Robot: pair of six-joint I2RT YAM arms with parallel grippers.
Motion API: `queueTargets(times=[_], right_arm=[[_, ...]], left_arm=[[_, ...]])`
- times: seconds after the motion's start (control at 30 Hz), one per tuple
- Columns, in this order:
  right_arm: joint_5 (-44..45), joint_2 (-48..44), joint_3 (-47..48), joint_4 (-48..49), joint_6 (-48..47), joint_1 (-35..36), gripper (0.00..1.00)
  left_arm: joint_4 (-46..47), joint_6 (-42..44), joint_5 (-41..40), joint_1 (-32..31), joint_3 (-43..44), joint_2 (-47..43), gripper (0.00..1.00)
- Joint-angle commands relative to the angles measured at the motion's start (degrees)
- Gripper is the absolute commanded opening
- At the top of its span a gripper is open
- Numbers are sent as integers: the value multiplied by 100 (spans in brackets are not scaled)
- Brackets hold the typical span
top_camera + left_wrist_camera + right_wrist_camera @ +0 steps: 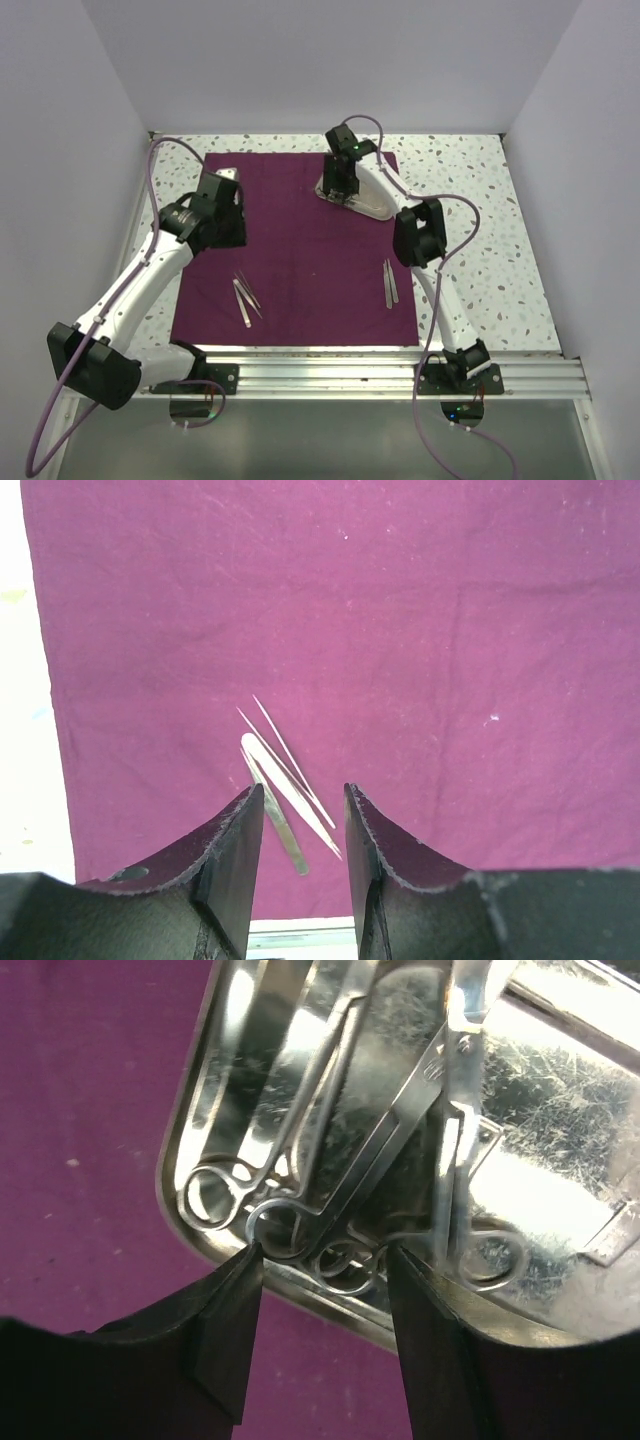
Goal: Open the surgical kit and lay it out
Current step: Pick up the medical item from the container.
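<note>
Left gripper (302, 792): jaws parted, empty, over the cloth wrap (400, 630); slim tweezers (290, 785) lie just ahead of its fingertips | Right gripper (322, 1258): jaws parted, grasping nothing, at the steel tray (560, 1100) near rim; ring-handled scissors (350, 1175) lie inside, rings between its fingertips | Second tweezers (390, 284): on cloth, well to the near side of right gripper.

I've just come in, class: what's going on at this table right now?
The purple cloth is spread flat. The right gripper hovers open over the ring-handled instruments in the steel tray at the cloth's far edge. The left gripper hangs open over the cloth, facing loose tweezers; another pair lies further right. Nothing is held.
</note>
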Motion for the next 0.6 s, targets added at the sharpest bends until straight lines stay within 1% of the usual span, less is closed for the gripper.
queueTargets(times=[0.0, 0.17, 0.27, 0.37, 0.47, 0.5, 0.53, 0.57], right_arm=[[491, 172, 342, -90, 134, -158, 55], [773, 304, 334, -205, 275, -158, 54], [860, 418, 325, -310, 301, -158, 50], [940, 629, 448, -564, 301, -141, 42], [905, 656, 247, -618, 354, -114, 22], [896, 656, 98, -618, 371, -106, 7], [861, 656, 44, -618, 406, -97, 2], [843, 691, 0, -618, 407, -88, 0]], left_arm=[[-156, 320, -57, 7, -88, -277, 41], [-192, 487, -101, 68, -185, -383, 42], [-174, 487, -48, 68, -272, -410, 42], [-165, 522, -31, 33, -308, -419, 42], [-174, 549, -92, -37, -291, -427, 42], [-174, 558, -109, -46, -282, -419, 42], [-174, 549, -127, -55, -282, -419, 42], [-165, 558, -127, -55, -282, -419, 42]])
